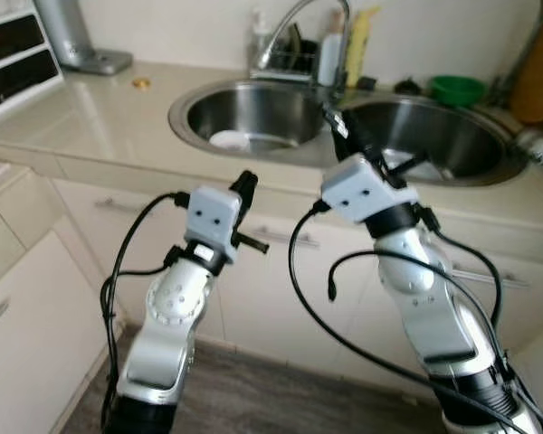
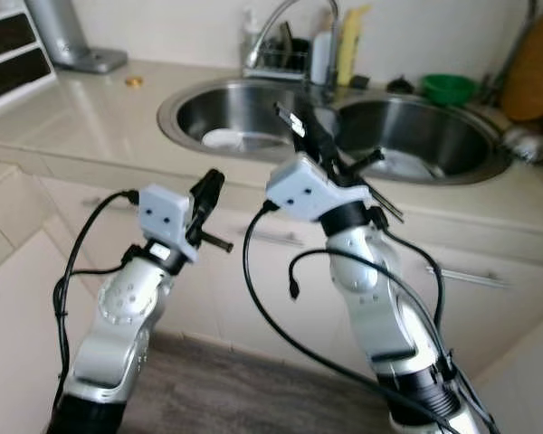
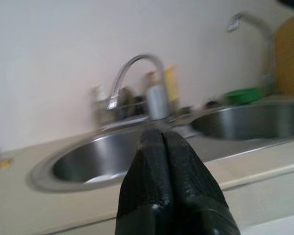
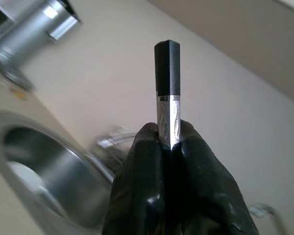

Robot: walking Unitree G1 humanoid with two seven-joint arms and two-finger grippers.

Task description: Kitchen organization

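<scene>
In front of the double sink [image 1: 253,113], the right pincer [image 4: 170,142] clamps a black-tipped metal utensil [image 4: 167,88]; left pincer [image 3: 164,147] pressed closed.

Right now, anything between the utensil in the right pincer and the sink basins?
Nothing visible blocks it. The right pincer is shut on a utensil with a black tip and metal shank, held in the air in front of the sink. The faucet stands behind, not in the path.
</scene>
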